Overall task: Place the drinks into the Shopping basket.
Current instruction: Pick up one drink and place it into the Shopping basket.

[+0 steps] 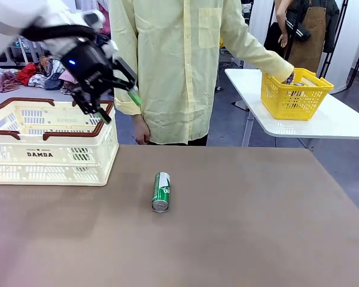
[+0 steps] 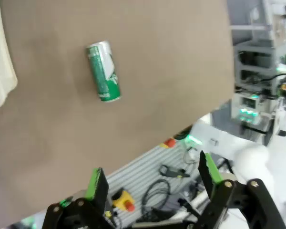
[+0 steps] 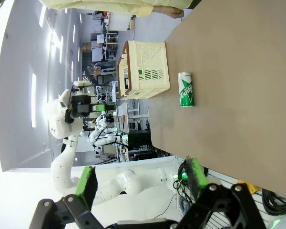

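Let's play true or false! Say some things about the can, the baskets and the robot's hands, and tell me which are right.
1. The green can lies on its side on the brown table. True.
2. The can is inside the white basket. False: it lies on the table, outside it.
3. The robot's left hand is open and empty. True.
4. The robot's right hand holds the can. False: it is open and empty.
5. The yellow basket stands on the brown table. False: it stands on a white table.
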Robot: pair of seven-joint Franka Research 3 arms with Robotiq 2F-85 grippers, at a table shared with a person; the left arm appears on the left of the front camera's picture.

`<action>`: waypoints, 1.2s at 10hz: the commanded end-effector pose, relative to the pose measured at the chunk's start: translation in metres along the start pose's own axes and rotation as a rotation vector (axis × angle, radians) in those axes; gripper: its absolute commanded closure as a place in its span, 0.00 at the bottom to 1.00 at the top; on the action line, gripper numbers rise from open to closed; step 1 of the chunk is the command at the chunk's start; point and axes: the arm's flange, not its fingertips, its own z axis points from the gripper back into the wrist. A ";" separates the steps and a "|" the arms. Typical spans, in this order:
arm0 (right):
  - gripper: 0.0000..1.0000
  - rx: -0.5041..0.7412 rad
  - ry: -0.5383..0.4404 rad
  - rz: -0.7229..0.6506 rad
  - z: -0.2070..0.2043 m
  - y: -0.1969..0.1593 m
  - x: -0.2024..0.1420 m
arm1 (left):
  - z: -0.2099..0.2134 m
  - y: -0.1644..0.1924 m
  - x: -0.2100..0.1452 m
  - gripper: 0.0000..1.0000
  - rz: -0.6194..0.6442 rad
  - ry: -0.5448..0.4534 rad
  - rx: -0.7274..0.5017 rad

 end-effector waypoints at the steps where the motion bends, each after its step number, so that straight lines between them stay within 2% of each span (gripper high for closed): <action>1: 0.00 0.017 -0.009 -0.010 0.000 0.005 0.001 | 0.004 0.001 0.013 0.00 0.065 0.054 0.078; 2: 0.00 0.017 -0.009 -0.010 0.000 0.005 0.001 | 0.000 0.000 0.000 0.00 0.000 0.000 0.000; 4: 0.00 0.017 -0.009 -0.010 0.000 0.005 0.001 | 0.000 0.000 0.000 0.00 0.000 0.000 0.000; 5: 0.00 0.017 -0.009 -0.010 0.000 0.005 0.001 | -0.012 -0.003 0.011 0.00 0.012 0.025 0.040; 6: 0.00 0.017 -0.009 -0.010 0.000 0.005 0.001 | -0.041 -0.005 0.031 0.00 0.097 -0.028 0.121; 8: 0.00 0.017 -0.009 -0.010 0.000 0.005 0.001 | -0.080 -0.007 0.064 0.00 0.027 0.057 0.146; 9: 0.00 0.017 -0.009 -0.010 0.000 0.005 0.001 | -0.099 -0.007 0.075 0.00 0.038 0.087 0.163; 12: 0.00 0.017 -0.009 -0.010 0.000 0.005 0.001 | -0.147 -0.003 0.085 0.00 0.061 0.160 0.217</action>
